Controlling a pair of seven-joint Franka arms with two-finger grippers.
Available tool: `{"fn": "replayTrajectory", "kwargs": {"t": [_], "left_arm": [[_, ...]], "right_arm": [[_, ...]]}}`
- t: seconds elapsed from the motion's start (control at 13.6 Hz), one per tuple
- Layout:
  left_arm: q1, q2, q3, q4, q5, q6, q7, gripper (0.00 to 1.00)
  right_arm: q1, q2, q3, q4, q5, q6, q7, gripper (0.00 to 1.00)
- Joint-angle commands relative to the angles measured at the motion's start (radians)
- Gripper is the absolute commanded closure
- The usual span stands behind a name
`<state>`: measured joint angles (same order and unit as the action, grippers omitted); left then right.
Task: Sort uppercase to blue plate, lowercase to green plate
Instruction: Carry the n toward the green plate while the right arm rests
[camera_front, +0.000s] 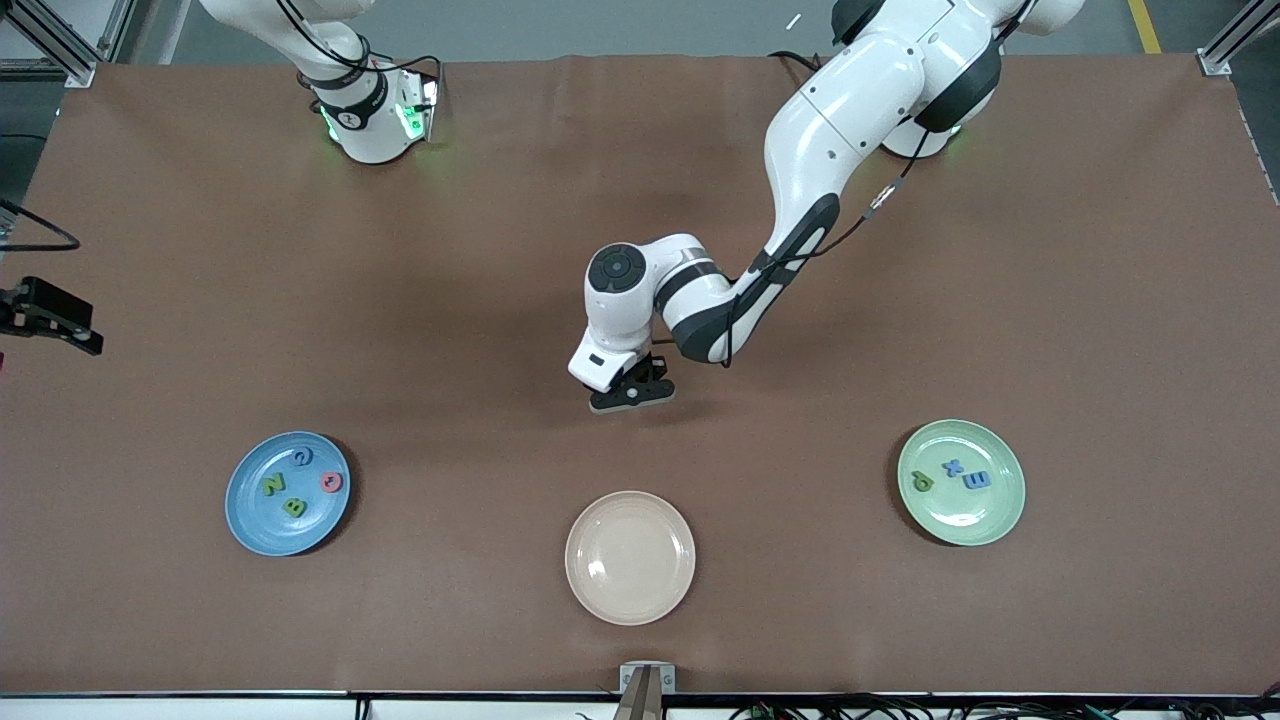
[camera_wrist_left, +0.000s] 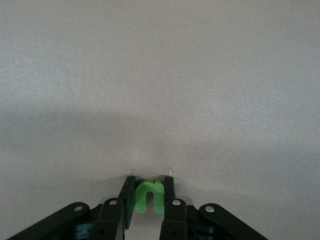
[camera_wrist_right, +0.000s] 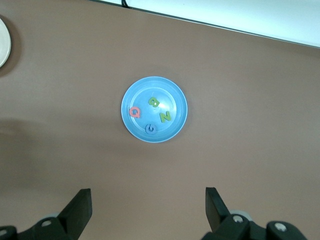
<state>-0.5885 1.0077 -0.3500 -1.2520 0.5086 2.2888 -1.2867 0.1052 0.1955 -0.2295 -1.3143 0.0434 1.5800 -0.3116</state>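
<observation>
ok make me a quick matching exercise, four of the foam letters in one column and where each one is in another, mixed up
Things:
1. green u
2. pinkish-red Q
3. blue x
4. green N

Places:
a. on the blue plate, beside B
b. on the green plate
c. held in the left gripper
d. on the blue plate, toward the cream plate

Pairs: 1-c, 2-d, 3-b, 4-a
</observation>
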Motion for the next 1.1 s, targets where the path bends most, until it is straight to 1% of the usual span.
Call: {"fn": "replayTrajectory", "kwargs": {"t": [0.0,0.15,0.29,0.37,0.52,0.59,0.66,0.74,0.81,0.96,1.03], "left_arm": [[-0.004,-0.001,0.017,0.011,0.002,-0.072,-0.002,0.85],[0.022,-0.050,0.019,0.011,0.013,-0.132,0.007,0.90],[0.077,-0.087,0.019,-0.003,0.016,-0.146,0.010,0.91],[0.107,-0.102,0.019,-0.010,0.019,-0.146,0.051,0.92],[0.172,-0.129,0.017,-0.015,0.018,-0.146,0.130,0.92],[0.203,-0.142,0.017,-0.021,0.018,-0.149,0.168,0.92],[0.231,-0.158,0.017,-0.033,0.018,-0.160,0.216,0.92],[0.269,-0.175,0.017,-0.049,0.018,-0.167,0.257,0.92],[0.310,-0.201,0.017,-0.081,0.019,-0.169,0.291,0.92],[0.390,-0.256,0.017,-0.157,0.019,-0.167,0.378,0.92],[0.436,-0.288,0.017,-0.199,0.019,-0.166,0.447,0.92]], "right_arm": [[-0.002,-0.066,0.015,-0.046,-0.016,-0.099,0.006,0.00],[-0.001,-0.073,0.016,-0.060,-0.031,-0.098,0.023,0.00],[-0.001,-0.089,0.015,-0.092,-0.033,-0.080,0.023,0.00],[0.019,-0.099,0.010,-0.118,-0.034,-0.034,0.023,0.00],[0.015,-0.120,0.018,-0.143,-0.060,-0.015,0.035,0.00],[-0.033,-0.134,0.050,-0.152,-0.059,-0.015,0.046,0.00],[-0.105,-0.157,0.138,-0.177,-0.059,-0.008,0.048,0.00],[-0.160,-0.186,0.204,-0.213,-0.060,0.009,0.074,0.00],[-0.173,-0.221,0.231,-0.262,-0.060,0.035,0.127,0.00],[-0.185,-0.284,0.237,-0.350,-0.056,0.086,0.164,0.00],[-0.202,-0.298,0.239,-0.377,-0.048,0.103,0.164,0.00]]}}
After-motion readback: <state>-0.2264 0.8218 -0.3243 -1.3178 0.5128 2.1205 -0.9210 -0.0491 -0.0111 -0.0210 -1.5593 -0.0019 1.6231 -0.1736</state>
